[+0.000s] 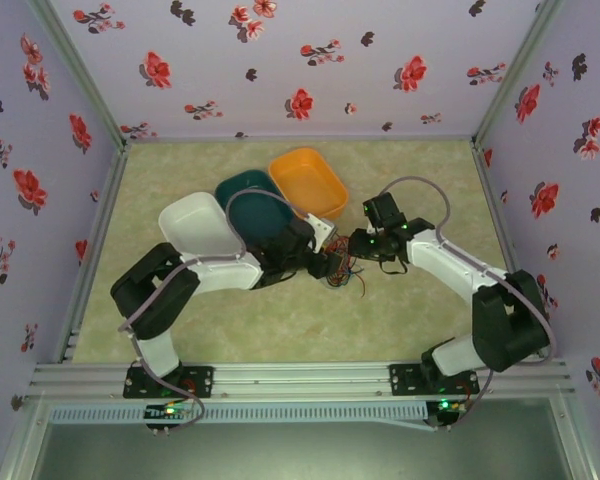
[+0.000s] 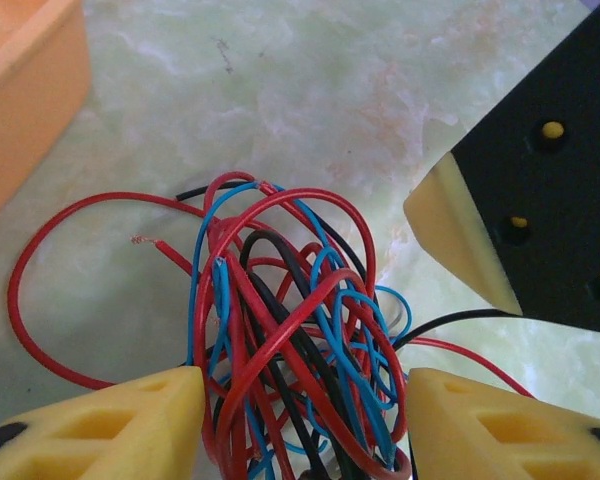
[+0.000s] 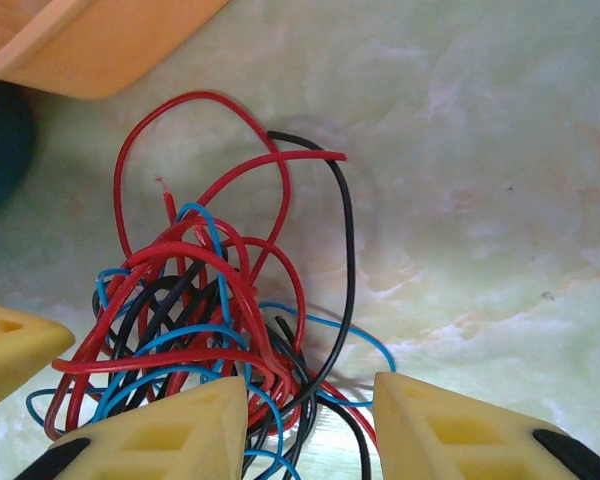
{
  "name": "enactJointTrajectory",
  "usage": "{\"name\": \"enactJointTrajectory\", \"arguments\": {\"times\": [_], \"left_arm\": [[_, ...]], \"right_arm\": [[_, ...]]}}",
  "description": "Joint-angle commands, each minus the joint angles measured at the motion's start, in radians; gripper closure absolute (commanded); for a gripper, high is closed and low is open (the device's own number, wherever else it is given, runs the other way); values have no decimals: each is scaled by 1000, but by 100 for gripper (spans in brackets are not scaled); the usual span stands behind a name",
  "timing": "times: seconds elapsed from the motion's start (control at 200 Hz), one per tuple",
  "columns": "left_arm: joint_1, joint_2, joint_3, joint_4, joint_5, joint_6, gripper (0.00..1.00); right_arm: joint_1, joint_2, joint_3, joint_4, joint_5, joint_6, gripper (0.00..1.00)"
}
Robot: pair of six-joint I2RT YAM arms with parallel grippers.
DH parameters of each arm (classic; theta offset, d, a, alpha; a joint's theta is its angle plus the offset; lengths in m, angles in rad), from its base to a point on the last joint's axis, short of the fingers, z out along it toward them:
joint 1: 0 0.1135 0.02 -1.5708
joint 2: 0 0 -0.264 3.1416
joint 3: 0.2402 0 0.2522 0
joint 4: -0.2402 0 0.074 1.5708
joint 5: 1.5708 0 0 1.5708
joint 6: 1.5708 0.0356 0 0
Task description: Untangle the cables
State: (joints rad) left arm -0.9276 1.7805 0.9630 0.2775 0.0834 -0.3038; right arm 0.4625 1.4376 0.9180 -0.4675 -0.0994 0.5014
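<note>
The cables (image 1: 342,272) lay tangled mid-counter (image 1: 280,330), between both arms and equally near. The left fingers (image 2: 185,400) straddled the bundle (grip uncertain). The right fingers (image 3: 225,405) stood part-open around loose strands.

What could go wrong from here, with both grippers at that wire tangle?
1. The left gripper straddles the dense part of the cables and the right gripper their looser edge, several red, blue and black strands between each pair of jaws; pulling apart would likely tighten the knot.
2. The grippers sit very near each other, a right finger beside the left ones: likely collision.
3. A loose red loop lies toward the orange bin and might snag.
</note>
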Motion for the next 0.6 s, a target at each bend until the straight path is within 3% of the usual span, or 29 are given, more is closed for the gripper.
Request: {"name": "enactJointTrajectory", "arguments": {"times": [0.0,0.13,0.42,0.595], "left_arm": [[-5,24,25,-21,12,6,51],[-3,31,26,-23,12,5,61],[1,34,22,-23,6,3,72],[5,29,13,-21,2,0,74]], "right_arm": [[-8,25,28,41,-42,-37,62],[-14,50,28,65,-66,-44,63],[-24,81,19,91,-75,-36,71],[-29,83,5,120,-77,-27,74]]}}
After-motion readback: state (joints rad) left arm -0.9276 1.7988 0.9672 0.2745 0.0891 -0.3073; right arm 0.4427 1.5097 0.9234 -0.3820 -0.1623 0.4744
